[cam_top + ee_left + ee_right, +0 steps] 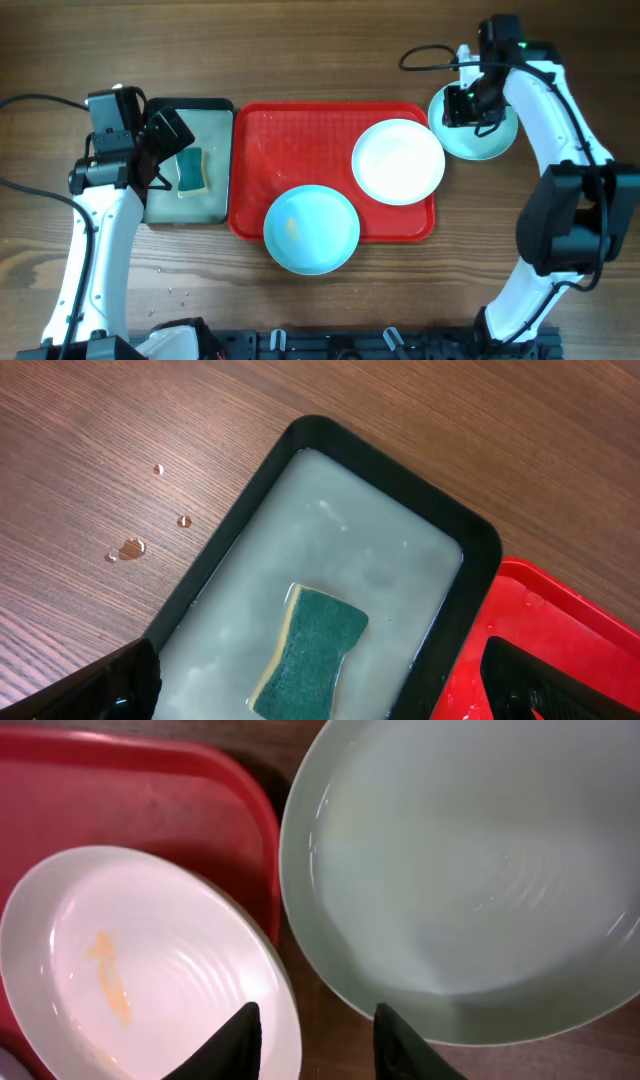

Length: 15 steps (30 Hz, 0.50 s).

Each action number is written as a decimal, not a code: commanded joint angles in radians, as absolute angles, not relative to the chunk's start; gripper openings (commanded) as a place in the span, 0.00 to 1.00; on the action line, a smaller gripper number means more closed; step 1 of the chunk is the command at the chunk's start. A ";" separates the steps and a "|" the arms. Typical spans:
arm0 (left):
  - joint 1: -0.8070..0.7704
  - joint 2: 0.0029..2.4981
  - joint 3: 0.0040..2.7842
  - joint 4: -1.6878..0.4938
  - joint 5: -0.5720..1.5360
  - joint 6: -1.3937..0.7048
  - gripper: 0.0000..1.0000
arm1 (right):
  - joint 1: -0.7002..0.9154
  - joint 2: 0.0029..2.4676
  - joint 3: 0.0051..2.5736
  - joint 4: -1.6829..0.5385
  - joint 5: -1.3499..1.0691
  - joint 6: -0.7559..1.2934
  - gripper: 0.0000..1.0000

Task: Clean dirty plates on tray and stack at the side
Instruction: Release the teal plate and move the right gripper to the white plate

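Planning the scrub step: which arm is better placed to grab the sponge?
Left. The left gripper, open, hangs over the sponge in the black tray; the right gripper is far off above the aqua plate.

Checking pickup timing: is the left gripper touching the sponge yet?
Apart. Left wrist view: the sponge lies in cloudy water between the open left gripper's fingers, clear of both.

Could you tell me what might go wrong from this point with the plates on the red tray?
1. The front aqua plate overhangs the rim of the tray, so scrubbing pressure could tip it or slide it off.
2. The right gripper hangs partly closed over the narrow gap between the white plate, which bears an orange smear, and the aqua plate on the table. Coming down, it may knock either.
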State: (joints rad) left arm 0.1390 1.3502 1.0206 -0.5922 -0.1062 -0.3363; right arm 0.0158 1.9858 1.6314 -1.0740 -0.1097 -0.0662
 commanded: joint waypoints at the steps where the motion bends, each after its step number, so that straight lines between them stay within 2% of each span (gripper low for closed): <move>1: 0.144 1.356 1.031 -0.592 -0.098 -0.348 1.00 | 0.030 2.009 1.612 -1.085 -0.078 -0.083 0.36; 11: 0.144 1.356 1.031 -0.592 -0.098 -0.348 1.00 | 0.051 2.011 1.494 -1.024 -0.136 -0.109 0.28; 15: 0.144 1.356 1.031 -0.592 -0.098 -0.348 1.00 | 0.079 2.011 1.453 -0.966 -0.126 -0.133 0.28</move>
State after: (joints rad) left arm 0.1387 1.3502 1.0206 -0.5922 -0.1062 -0.3359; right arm 0.0570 1.9942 1.4773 -0.9901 -0.1074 -0.1051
